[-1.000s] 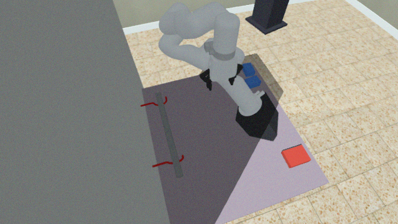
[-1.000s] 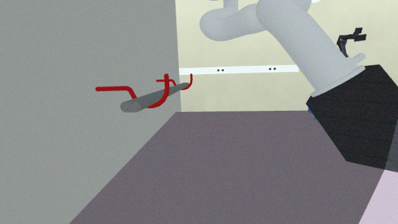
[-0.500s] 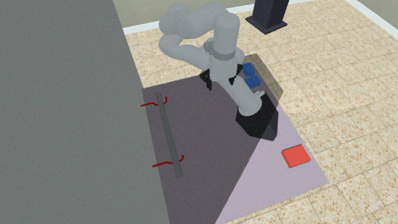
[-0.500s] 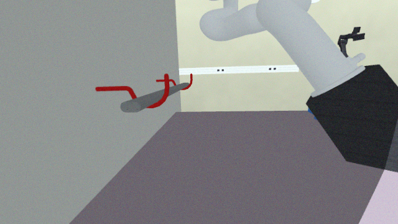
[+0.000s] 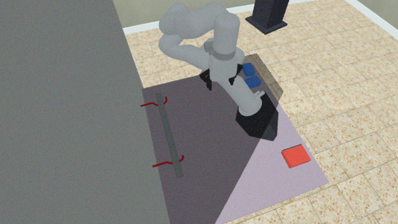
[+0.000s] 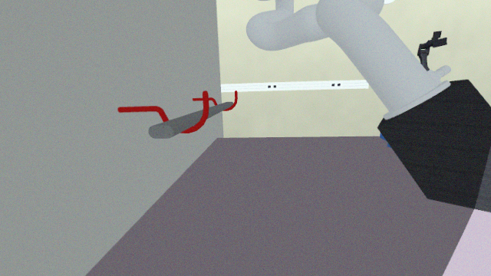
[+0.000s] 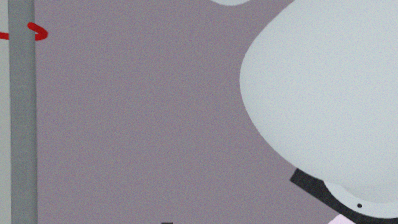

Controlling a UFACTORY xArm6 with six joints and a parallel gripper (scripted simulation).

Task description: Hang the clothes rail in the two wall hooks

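Observation:
The grey clothes rail [image 5: 168, 137] [image 6: 184, 122] [image 7: 22, 125] lies across the two red wall hooks, one [image 5: 153, 103] [image 6: 232, 104] [image 7: 39, 33] near its far end and the other [image 5: 168, 162] [image 6: 201, 115] near its near end. It runs along the grey wall [image 5: 62, 109] [image 6: 96, 172], above the mat. My gripper [image 5: 220, 81] [image 6: 429, 50] is open and empty. It hangs well away from the rail, close to the arm's own base [image 5: 258, 121] [image 6: 441, 153]. Nothing is between its fingers.
Two blue blocks [image 5: 249, 69] [image 5: 252, 81] lie behind the arm's base. A red flat block [image 5: 296, 155] lies on the mauve mat [image 5: 273, 183]. A dark pedestal [image 5: 268, 14] stands on the tiled floor at the back.

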